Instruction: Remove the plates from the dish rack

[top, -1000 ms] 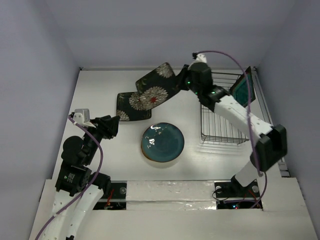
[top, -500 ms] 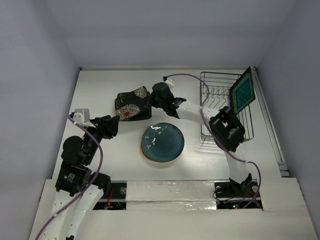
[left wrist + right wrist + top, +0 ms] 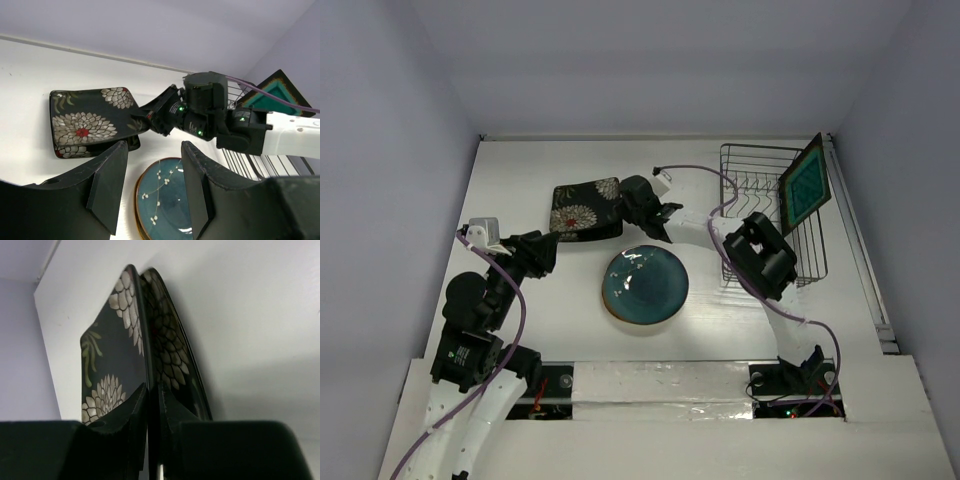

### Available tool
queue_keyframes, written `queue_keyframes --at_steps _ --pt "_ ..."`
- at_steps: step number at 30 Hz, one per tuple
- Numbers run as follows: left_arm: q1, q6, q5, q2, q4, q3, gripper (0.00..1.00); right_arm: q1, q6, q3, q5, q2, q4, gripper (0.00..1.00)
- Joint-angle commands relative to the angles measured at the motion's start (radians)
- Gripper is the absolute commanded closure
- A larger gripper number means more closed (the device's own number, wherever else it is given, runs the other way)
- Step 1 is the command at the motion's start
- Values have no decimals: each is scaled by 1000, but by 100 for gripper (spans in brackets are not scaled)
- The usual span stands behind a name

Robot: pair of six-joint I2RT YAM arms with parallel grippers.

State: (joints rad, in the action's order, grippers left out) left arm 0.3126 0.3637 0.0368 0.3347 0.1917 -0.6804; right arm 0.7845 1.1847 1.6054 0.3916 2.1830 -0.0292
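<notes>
Black floral squares are basically sorted. The right gripper [image 3: 628, 211] is clamped on the rim of one square black plate [image 3: 582, 205], which is lying on, or just about on, a second black floral plate [image 3: 172, 357] on the tabletop [image 3: 510, 180]. (The wrist view shows the two edges nearly together, but I can't swear they're fully touching.)

The round glossy teal plate [image 3: 645, 284] sits flat on the tabletop just in front of that stack. So by my count that's three plates out, with the third not let go yet.

What's left is the square teal plate [image 3: 806, 184], standing on edge at the far right end of the dish rack [image 3: 760, 262]. It's the only plate I can spot in there, and I don't see a cream bird one in any view.

The left gripper [image 3: 542, 250] hangs open near the stack's left side with nothing between its fingers. My guess for the rest is to release the black plate, then head to the rack for the teal square, so it's most of the way done.
</notes>
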Motion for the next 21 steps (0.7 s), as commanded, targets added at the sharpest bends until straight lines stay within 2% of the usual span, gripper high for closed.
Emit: queue_keyframes --at_steps 1,3,6,9,10,15,18,21 --pt "-3 -6 3 1 -46 4 56 27 102 73 0 -15 -161 80" --pt "-3 -5 5 1 -46 4 56 27 105 51 0 -17 -164 79" --pt "-3 -5 5 0 -46 4 56 27 83 45 -16 -20 -155 67" --pt "-3 -6 6 -2 -46 4 56 27 32 41 -14 -38 -123 50" --pt "-3 -5 8 -3 -47 4 56 27 20 39 -11 -45 -111 40" --pt "-3 -5 9 -8 -47 4 56 27 -120 33 27 -91 -17 14" --pt "-3 -3 11 -11 -46 4 56 27 -218 48 56 -123 43 10" --pt "-3 -5 11 -17 -47 4 56 27 -314 42 110 -176 115 12"
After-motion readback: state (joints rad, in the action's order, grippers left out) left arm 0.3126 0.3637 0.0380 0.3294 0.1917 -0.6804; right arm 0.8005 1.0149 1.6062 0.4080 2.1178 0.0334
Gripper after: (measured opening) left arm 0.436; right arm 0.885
